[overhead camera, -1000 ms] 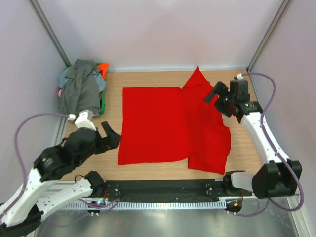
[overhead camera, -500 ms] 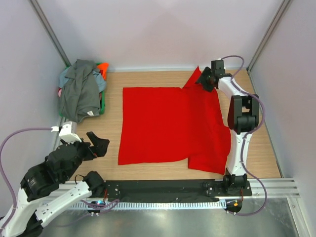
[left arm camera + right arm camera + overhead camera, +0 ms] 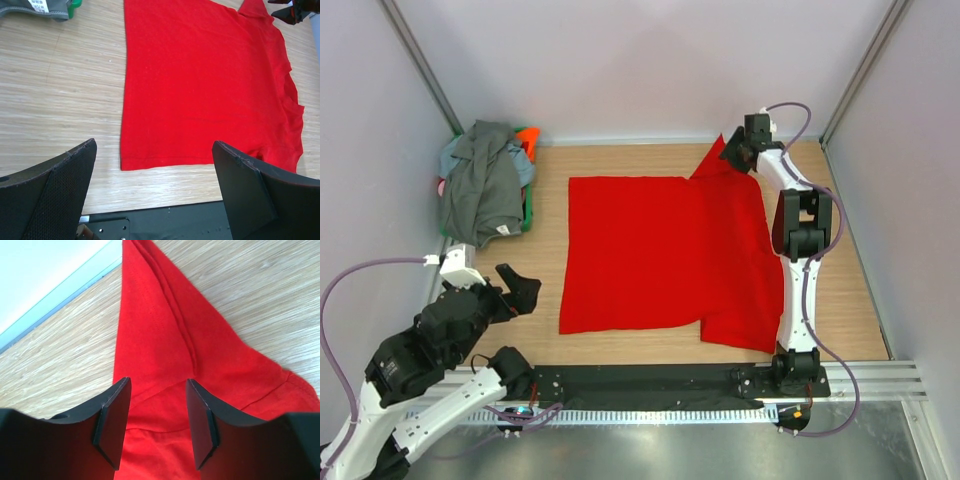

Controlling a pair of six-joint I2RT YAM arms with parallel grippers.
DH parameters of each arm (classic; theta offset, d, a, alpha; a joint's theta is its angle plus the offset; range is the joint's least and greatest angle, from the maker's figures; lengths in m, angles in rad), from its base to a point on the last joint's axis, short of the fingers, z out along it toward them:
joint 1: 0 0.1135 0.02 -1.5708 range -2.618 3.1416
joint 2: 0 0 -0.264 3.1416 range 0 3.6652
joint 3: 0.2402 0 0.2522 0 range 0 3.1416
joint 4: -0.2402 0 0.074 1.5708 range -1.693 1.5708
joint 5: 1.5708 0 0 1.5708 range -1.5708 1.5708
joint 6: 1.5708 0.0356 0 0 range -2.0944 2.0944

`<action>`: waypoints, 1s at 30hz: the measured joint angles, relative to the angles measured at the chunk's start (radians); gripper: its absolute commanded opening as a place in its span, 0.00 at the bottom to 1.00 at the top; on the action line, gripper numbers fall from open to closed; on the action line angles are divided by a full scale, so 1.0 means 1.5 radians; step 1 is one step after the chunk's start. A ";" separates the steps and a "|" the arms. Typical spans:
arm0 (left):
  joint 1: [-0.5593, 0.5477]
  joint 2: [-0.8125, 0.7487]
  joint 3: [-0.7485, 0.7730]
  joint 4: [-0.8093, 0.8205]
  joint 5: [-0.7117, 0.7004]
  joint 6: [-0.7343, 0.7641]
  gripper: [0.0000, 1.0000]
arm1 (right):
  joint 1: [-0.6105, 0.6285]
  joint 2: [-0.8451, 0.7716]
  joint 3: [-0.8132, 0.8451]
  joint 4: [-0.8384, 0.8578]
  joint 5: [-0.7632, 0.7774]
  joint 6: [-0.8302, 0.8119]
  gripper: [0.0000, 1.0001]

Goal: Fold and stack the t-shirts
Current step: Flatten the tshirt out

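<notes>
While the red t-shirt [image 3: 660, 250] lies spread flat on the wooden table [image 3: 840, 290], its far right sleeve sticks out as a point toward the back wall. Right gripper [image 3: 158, 390] is at that sleeve corner of the red t-shirt, the right arm stretched along the shirt's right edge. Jaws are set narrow, about halfway, with a clear gap; the pads [image 3: 112, 425] sit either side of the sleeve's fold ridge, and red cloth shows between them. Cannot tell if the tips touch the cloth; nothing looks pinched.

Left gripper [image 3: 523, 285] hangs just off the red t-shirt's near left corner, over bare wood. Jaws are wide apart and hold nothing.

Well to the left of the red t-shirt, at the far left corner, is a heap of other t-shirts: dark grey t-shirt [image 3: 480, 190] draped on top, with orange [image 3: 528, 138] and light blue [image 3: 523, 165] cloth and the green [image 3: 528, 215] rim of a plastic basket peeking out on the side facing the red t-shirt. The heap is apart from the red t-shirt.
</notes>
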 measured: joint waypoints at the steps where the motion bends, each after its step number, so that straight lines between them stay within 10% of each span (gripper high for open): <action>1: 0.002 0.000 0.000 0.000 0.000 0.000 0.98 | -0.002 0.002 0.000 0.002 0.002 -0.001 0.53; 23: 0.016 0.006 -0.005 0.003 0.005 -0.001 0.98 | -0.011 0.076 0.054 0.006 -0.020 -0.001 0.45; 30: 0.016 0.003 -0.005 0.003 0.005 -0.002 0.98 | -0.012 0.089 0.065 0.010 -0.032 0.004 0.21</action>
